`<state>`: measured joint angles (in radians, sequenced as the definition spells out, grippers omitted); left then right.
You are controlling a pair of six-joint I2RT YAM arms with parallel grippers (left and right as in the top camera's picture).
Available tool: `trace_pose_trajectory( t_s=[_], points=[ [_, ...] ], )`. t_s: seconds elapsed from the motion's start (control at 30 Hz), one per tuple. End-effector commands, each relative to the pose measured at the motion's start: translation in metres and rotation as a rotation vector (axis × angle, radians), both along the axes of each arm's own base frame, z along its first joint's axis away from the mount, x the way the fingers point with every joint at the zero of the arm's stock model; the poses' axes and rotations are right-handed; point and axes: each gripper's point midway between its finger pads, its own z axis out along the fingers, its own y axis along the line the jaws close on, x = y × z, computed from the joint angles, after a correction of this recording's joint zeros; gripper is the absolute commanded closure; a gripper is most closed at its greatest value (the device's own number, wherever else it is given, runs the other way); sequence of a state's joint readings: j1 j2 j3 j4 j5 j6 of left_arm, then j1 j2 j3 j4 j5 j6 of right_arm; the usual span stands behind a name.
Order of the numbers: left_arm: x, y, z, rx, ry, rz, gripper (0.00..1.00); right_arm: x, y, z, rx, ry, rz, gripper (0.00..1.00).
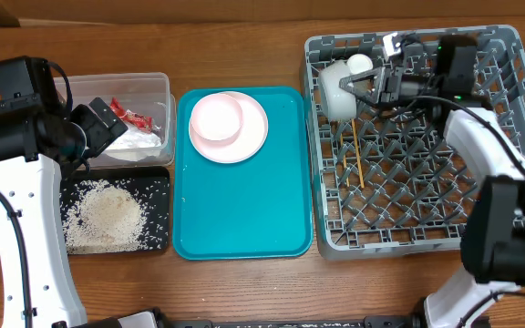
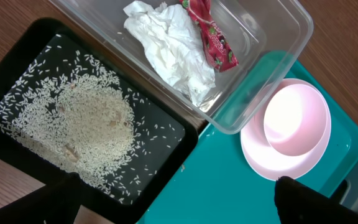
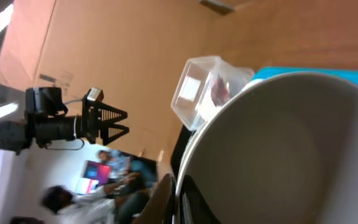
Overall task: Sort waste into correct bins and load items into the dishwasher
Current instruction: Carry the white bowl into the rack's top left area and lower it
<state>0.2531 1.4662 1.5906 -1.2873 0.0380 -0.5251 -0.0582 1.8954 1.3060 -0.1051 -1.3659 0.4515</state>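
Rim of the white bowl (image 1: 334, 98) sits pinched in my right fingers (image 1: 365, 88), on edge above a corner of the dish rack (image 1: 399, 241); left fingers (image 2: 303, 202) spread, empty, well away.

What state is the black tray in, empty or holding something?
Holding something: white rice-like scraps lie heaped across the black tray.

You get bright, even light from above with only soft shadows on the table (image 1: 244, 282), yet the pale pink bowl (image 2: 294, 118) glares almost white in the left wrist view, and the white bowl (image 3: 278, 155) looms soft and unfocused in the right wrist view, under a blown-out top-left corner.
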Motion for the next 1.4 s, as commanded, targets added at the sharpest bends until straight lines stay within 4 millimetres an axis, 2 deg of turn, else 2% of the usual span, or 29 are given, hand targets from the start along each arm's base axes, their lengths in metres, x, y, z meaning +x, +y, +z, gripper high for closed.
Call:
trace_pose_trajectory(
  t_s=[0.0, 0.33, 0.57, 0.73, 0.87, 1.2, 1.37],
  points=[
    [0.001, 0.000, -0.002, -0.005, 0.004, 0.003, 0.00, -0.001, 0.001, 0.001, 0.046, 0.034, 0.047, 0.96],
    [0.001, 0.000, -0.002, -0.005, 0.004, 0.003, 0.00, 0.001, 0.003, -0.025, 0.025, 0.103, 0.017, 0.96],
    [0.001, 0.000, -0.002, -0.005, 0.004, 0.003, 0.00, 0.012, 0.014, -0.014, 0.042, 0.151, -0.007, 0.96],
    [0.001, 0.000, -0.002, -0.006, 0.004, 0.003, 0.00, 0.014, 0.025, -0.021, 0.017, 0.181, -0.029, 0.96],
    [0.001, 0.000, -0.002, -0.005, 0.004, 0.003, 0.00, 0.014, 0.025, -0.024, 0.014, 0.190, -0.033, 0.96],
    [0.001, 0.000, -0.002, -0.005, 0.004, 0.003, 0.00, 0.003, 0.009, -0.054, 0.008, 0.256, -0.070, 0.96],
    [0.001, 0.000, -0.002, -0.005, 0.004, 0.003, 0.00, 0.006, -0.003, -0.056, 0.013, 0.261, -0.094, 0.96]
  ],
)
